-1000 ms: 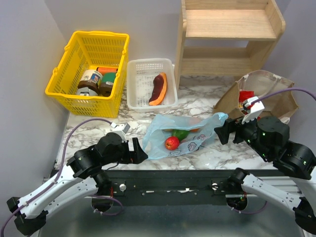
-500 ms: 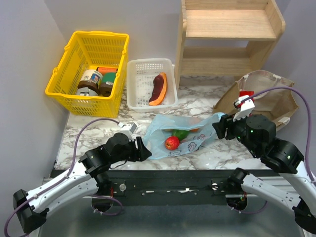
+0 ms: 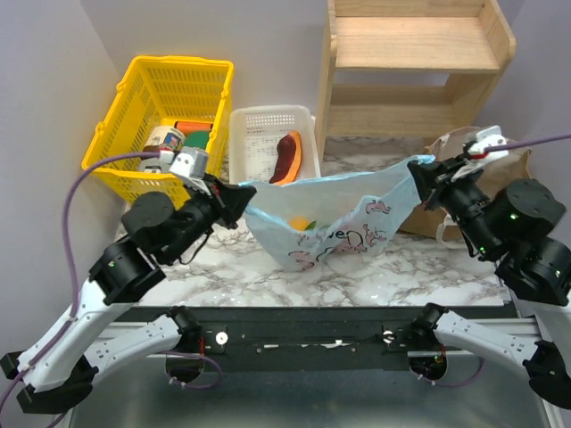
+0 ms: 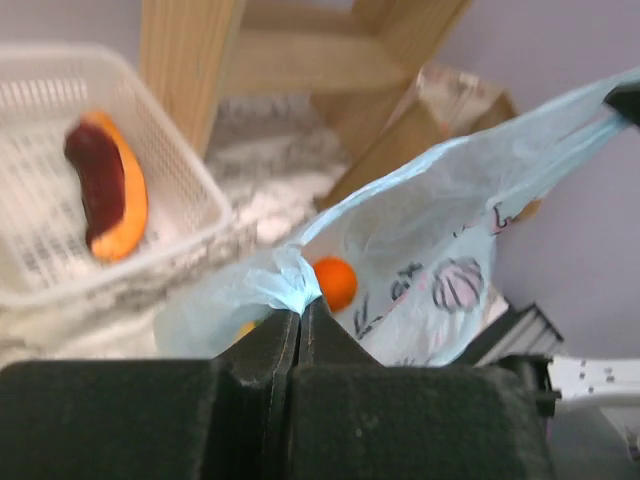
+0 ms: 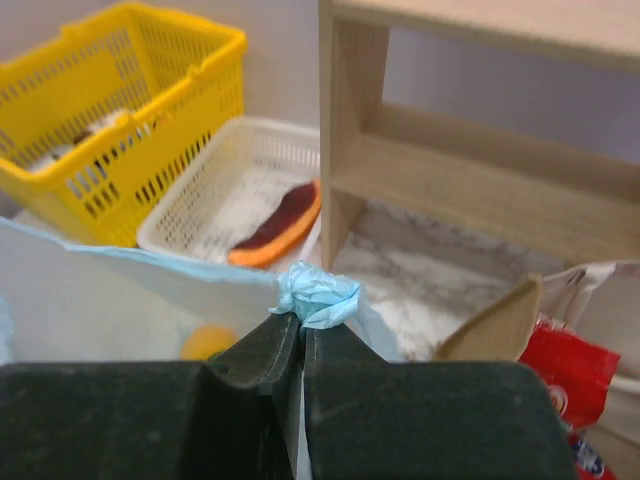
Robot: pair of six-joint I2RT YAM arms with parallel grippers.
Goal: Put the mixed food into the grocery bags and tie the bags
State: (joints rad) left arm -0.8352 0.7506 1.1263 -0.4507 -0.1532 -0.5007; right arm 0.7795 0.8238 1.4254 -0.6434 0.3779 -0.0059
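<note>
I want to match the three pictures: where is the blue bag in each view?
Top external: bag hangs stretched at mid-picture.
Left wrist: bag fills centre and right.
Right wrist: bag at lower left to centre.
Shared landmark: the purple-orange wedge, in all three.

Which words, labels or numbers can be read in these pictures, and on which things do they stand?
No text can be read for certain.
On the jar label in the basket: too small.
On the blue bag: dark print, maybe letters, blurred.
On the red packet: blurred logo.
</note>
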